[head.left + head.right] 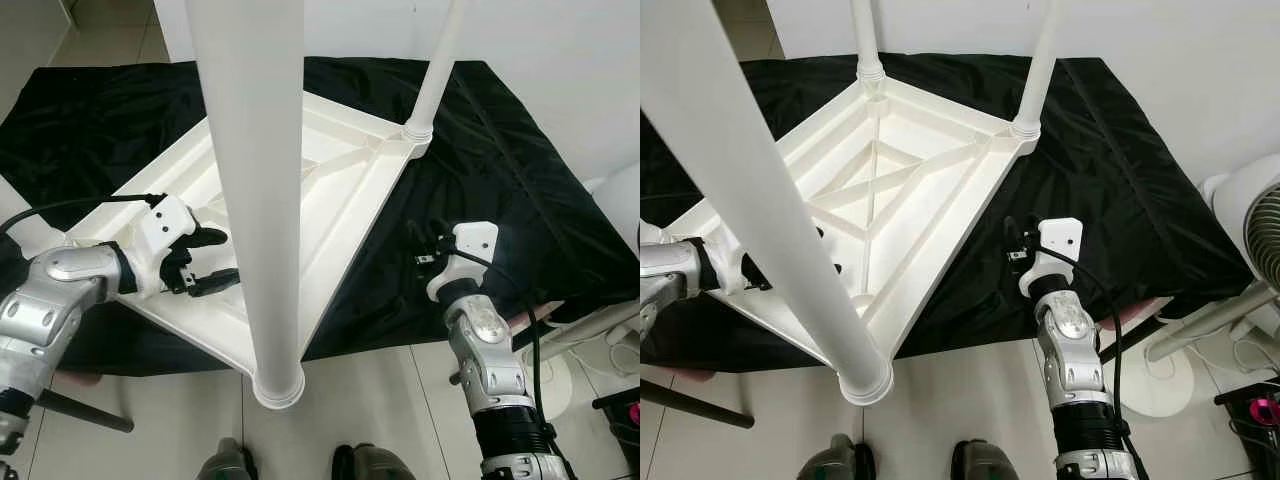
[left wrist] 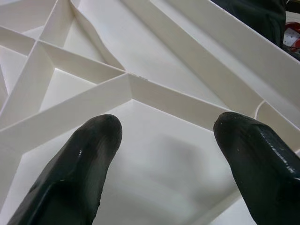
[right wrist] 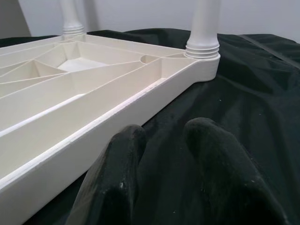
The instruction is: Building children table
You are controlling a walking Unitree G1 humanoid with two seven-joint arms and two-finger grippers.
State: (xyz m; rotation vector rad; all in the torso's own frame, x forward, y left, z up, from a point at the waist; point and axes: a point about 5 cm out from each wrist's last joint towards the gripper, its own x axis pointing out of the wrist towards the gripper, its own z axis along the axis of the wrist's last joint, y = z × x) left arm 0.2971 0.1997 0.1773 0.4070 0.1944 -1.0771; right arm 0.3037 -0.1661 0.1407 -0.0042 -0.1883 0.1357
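A white plastic children's table point(image 1: 350, 190) lies upside down on a black cloth point(image 1: 500, 180). Four white legs stand up from its corners: the near leg point(image 1: 255, 180), the far right leg point(image 1: 435, 70), the far leg point(image 1: 866, 40) and the left leg. My left gripper point(image 1: 227, 258) is open and hovers over the ribbed underside point(image 2: 154, 56) near the table's left corner, with nothing between its fingers point(image 2: 79, 159). My right gripper point(image 1: 415, 245) rests low over the cloth just to the right of the table's long edge point(image 3: 93, 126). It is partly open and holds nothing.
The cloth-covered platform ends just before my feet point(image 1: 225, 465), with tiled floor point(image 1: 970, 400) below. A white fan point(image 1: 1250, 230) stands at the right. A white wall point(image 1: 540, 40) runs close behind. The tall near leg hides part of the table's left side.
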